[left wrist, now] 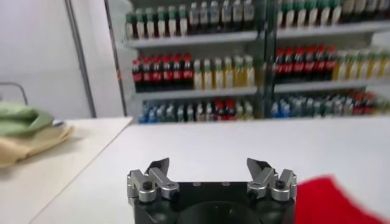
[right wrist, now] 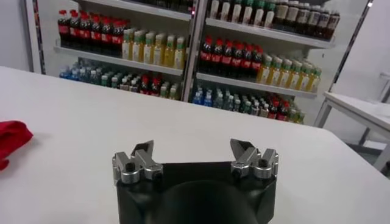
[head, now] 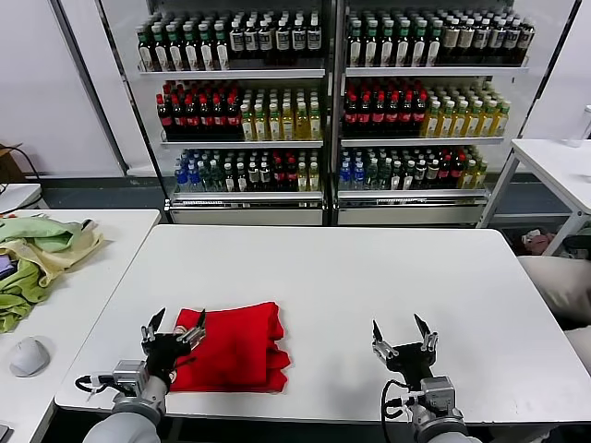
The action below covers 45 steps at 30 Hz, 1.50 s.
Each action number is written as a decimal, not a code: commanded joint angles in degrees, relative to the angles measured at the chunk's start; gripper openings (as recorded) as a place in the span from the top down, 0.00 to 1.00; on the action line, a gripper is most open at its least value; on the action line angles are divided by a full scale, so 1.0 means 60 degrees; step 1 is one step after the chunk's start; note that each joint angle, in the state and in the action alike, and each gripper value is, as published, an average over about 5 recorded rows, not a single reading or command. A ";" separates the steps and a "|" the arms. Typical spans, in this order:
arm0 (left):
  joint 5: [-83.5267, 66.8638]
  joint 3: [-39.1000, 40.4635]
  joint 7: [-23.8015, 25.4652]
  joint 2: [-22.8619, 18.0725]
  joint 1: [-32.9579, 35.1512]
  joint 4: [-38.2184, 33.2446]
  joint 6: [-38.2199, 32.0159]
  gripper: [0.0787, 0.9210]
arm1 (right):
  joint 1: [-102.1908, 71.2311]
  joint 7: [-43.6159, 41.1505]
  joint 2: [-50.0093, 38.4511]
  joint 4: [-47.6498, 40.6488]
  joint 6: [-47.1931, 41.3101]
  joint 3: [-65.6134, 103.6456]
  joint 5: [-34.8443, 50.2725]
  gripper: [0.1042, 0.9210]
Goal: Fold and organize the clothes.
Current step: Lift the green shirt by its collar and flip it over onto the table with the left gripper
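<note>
folded red shirt [head: 236, 347], tools apart

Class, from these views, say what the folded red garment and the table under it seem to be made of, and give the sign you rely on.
Red garment: soft woven or knit fabric, matte; it lies in rounded, layered folds with limp edges.
Table: hard, smooth white top, probably laminate or coated board; flat, even, with a faint sheen.
</note>
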 commanded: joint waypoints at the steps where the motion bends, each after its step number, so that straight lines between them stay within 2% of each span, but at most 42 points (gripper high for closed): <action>1: -0.0904 -0.1071 0.1175 0.0050 0.0299 0.1641 -0.0219 0.12 | -0.0102 0.0011 0.0080 0.0079 0.0054 0.0033 -0.0005 0.12; 8: -0.3484 -0.1396 0.1538 -0.0119 0.0520 0.1570 -0.0390 0.12 | -0.0110 0.0019 0.0137 0.0068 0.0078 0.0031 -0.0025 0.12; 16: -0.3969 -0.1302 0.1544 -0.0210 0.0429 0.1535 -0.0170 0.15 | -0.0094 0.0031 0.0110 0.0110 0.0044 0.0061 -0.0025 0.12; 22: -0.4174 -0.1323 0.1827 -0.0207 0.0434 0.1626 -0.0303 0.34 | -0.0114 0.0032 0.0116 0.0127 0.0035 0.0063 -0.0034 0.12; 32: -0.4283 -0.1723 0.1828 -0.0063 0.0355 0.1674 -0.0036 0.68 | -0.0161 -0.0002 0.0119 0.0186 0.0037 0.0083 -0.0029 0.12; 35: -0.4175 -0.2252 0.1487 0.0063 0.0378 0.1000 0.0160 0.79 | -0.0166 -0.0002 0.0113 0.0216 0.0035 0.0089 -0.0029 0.12; 38: -0.3953 -0.3270 0.0834 0.0426 0.0416 -0.0178 0.0895 0.89 | -0.0181 -0.0002 0.0092 0.0253 0.0034 0.0123 -0.0025 0.12; 42: -0.3659 -0.4753 -0.0024 0.1254 0.0406 -0.1496 0.1800 0.94 | -0.0174 -0.0001 0.0103 0.0248 0.0038 0.0144 -0.0014 0.12; 45: -0.2717 -0.4683 -0.0485 0.1680 0.0351 -0.2165 0.1832 0.95 | -0.0191 0.0001 0.0127 0.0230 0.0042 0.0147 -0.0006 0.12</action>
